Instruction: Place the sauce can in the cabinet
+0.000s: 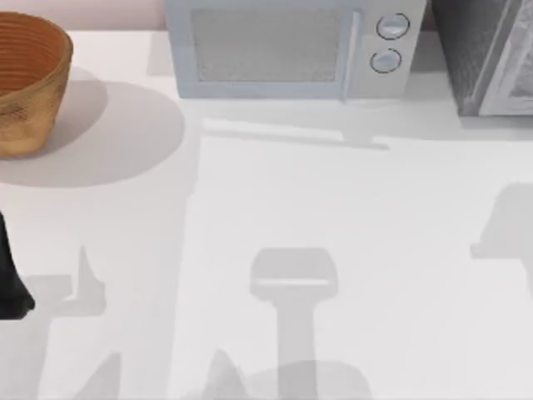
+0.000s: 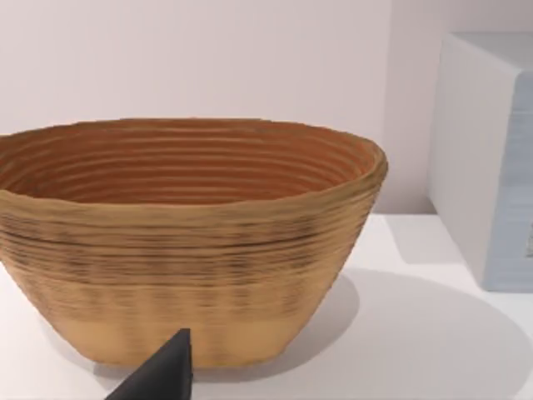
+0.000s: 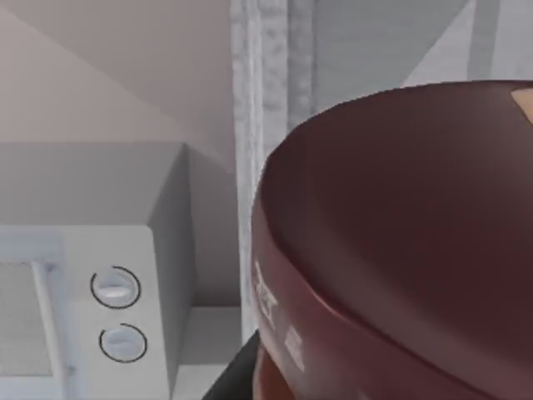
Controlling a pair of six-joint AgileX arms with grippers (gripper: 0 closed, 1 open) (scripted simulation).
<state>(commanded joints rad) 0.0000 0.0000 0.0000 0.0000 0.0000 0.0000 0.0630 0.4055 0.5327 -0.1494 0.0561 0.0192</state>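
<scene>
Can (image 3: 400,250) looms close at the right wrist camera, maroon lid up, cabinet (image 3: 275,125) edge just behind. Cabinet sits upper right of top frame, microwave (image 1: 287,50) beside it, basket (image 1: 29,83) upper left. Left arm (image 1: 10,275) parked at left edge. Cannot tell the state of either arm's fingers.

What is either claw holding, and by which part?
The maroon-lidded sauce can sits close against the right wrist camera, probably carried by the right claw; the hold itself is hidden. The left claw holds nothing visible.

Sauce can (image 3: 400,242): dark maroon lid seen close up in right wrist view, w/ pale print on the dark red band below it. Cabinet (image 1: 487,54): big grey box, dark speckled face, pale edged panel, just right of the microwave (image 1: 291,50).
</scene>
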